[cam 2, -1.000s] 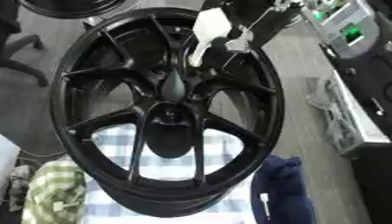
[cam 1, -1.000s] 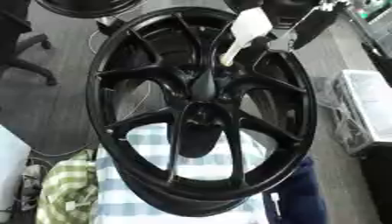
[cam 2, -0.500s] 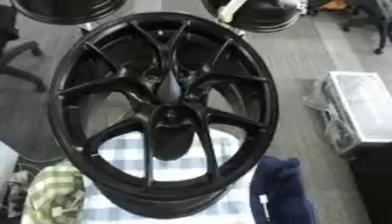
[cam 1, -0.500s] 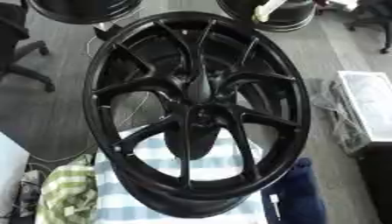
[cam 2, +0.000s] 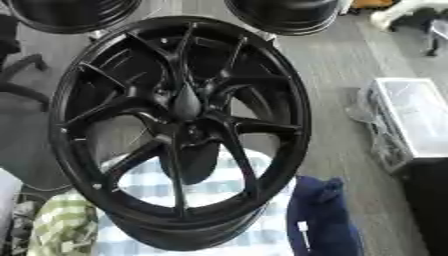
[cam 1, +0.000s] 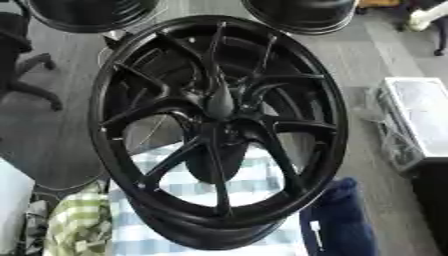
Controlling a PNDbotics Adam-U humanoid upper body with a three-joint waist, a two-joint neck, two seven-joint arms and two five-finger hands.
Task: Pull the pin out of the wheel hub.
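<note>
A large black spoked wheel [cam 1: 219, 130] stands tilted on a blue and white checked cloth [cam 1: 254, 175]. Its hub [cam 1: 219, 102] rises to a dark point at the centre, and I see no pin in it. A white elongated piece [cam 2: 389, 15] shows at the top right edge, far from the wheel, with a dark shape [cam 2: 435, 29] beside it that may be my right hand. Whether that hand holds the white piece is not visible. My left hand shows in neither view.
Two more black wheels [cam 1: 87, 12] [cam 1: 302, 15] lie on the floor behind. A clear plastic box [cam 1: 420, 120] stands at the right and an office chair [cam 1: 22, 60] at the left. A green checked cloth [cam 1: 79, 225] and a dark blue cloth [cam 1: 337, 220] flank the wheel's base.
The white piece and the dark arm that were over the wheel's upper right rim have drawn away to the top right corner. The camera has also shifted.
</note>
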